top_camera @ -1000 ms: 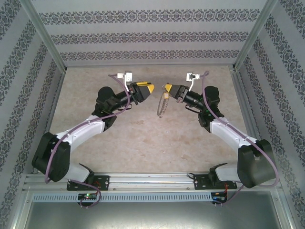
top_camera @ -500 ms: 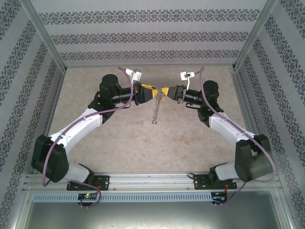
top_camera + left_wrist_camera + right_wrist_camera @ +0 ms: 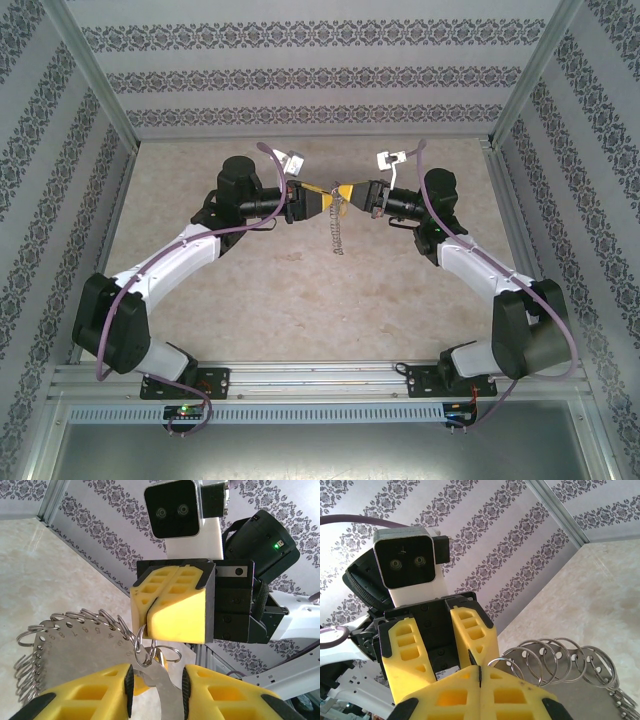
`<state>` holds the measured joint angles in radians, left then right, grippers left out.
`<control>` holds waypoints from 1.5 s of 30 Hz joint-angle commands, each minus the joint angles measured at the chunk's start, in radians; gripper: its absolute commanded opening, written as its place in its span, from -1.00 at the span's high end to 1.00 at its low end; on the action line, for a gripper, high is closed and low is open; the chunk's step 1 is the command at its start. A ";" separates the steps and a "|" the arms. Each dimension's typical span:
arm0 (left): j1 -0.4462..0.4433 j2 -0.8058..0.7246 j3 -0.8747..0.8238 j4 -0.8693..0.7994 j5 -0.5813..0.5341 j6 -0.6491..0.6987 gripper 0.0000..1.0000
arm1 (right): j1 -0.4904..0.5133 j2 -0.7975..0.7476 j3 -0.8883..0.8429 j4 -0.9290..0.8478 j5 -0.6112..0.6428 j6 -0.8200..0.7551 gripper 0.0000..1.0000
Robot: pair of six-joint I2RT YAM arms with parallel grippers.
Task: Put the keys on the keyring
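The keyring (image 3: 337,235) is a grey metal plate strung with several wire rings, hanging like a chain below the two grippers. My right gripper (image 3: 346,192) is shut on one end ring; its closed yellow tips (image 3: 148,617) pinch that ring. My left gripper (image 3: 324,200) faces it tip to tip. Its jaws (image 3: 157,692) are open, with the plate's narrow end lying between the pads. In the right wrist view my right gripper (image 3: 480,677) is shut, with the rings (image 3: 555,657) fanning out to its right. A small gold piece (image 3: 163,660) shows behind the rings; I cannot tell if it is the key.
The beige tabletop (image 3: 300,290) spreads below the raised grippers. Patterned walls and metal frame posts (image 3: 95,90) enclose the back and sides. Purple cables (image 3: 440,215) run along both arms. The aluminium rail (image 3: 320,380) holds the arm bases at the near edge.
My left gripper has moved right and down to meet the right gripper, closing the gap between them. The hanging keyring has swung and now sits between the left jaws.
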<state>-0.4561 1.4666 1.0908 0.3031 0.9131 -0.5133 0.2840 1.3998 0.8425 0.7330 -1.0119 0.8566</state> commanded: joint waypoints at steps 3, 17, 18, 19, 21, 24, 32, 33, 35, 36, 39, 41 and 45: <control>0.007 0.017 0.021 0.080 0.026 -0.041 0.26 | 0.017 0.008 0.038 0.042 -0.021 -0.028 1.00; 0.007 0.044 0.000 0.198 0.059 -0.122 0.49 | 0.031 0.024 0.047 0.039 -0.012 -0.031 1.00; 0.007 0.044 -0.002 0.202 0.061 -0.125 0.51 | 0.031 0.025 0.047 0.039 -0.012 -0.030 1.00; 0.007 0.044 -0.003 0.203 0.063 -0.125 0.54 | 0.031 0.026 0.048 0.039 -0.011 -0.031 1.00; 0.007 0.042 -0.005 0.209 0.064 -0.126 0.60 | 0.032 0.027 0.049 0.038 -0.008 -0.030 1.00; 0.006 0.040 -0.014 0.218 0.064 -0.129 0.68 | 0.032 0.030 0.050 0.038 -0.007 -0.030 1.00; 0.007 0.036 -0.031 0.248 0.040 -0.137 1.00 | 0.014 0.014 0.044 0.039 -0.010 -0.017 0.64; 0.007 0.035 -0.036 0.256 0.036 -0.140 1.00 | -0.004 -0.001 0.032 0.039 0.002 -0.011 0.35; 0.006 0.034 -0.043 0.278 0.028 -0.153 1.00 | -0.038 -0.037 0.006 0.042 0.019 -0.003 0.10; 0.006 0.031 -0.047 0.290 0.025 -0.160 1.00 | -0.055 -0.055 -0.008 0.041 0.024 -0.002 0.04; 0.006 0.026 -0.055 0.318 0.018 -0.174 1.00 | -0.083 -0.101 -0.051 0.034 0.041 -0.006 -0.01; 0.006 0.024 -0.058 0.333 0.017 -0.181 1.00 | -0.087 -0.124 -0.082 0.030 0.055 -0.021 -0.03; 0.007 0.019 -0.067 0.367 0.013 -0.205 1.00 | -0.067 -0.159 -0.145 0.030 0.087 -0.072 -0.09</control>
<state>-0.4496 1.5108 1.0271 0.5560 0.9302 -0.6865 0.2020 1.2640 0.7345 0.7368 -0.9546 0.8394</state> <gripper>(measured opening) 0.053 0.541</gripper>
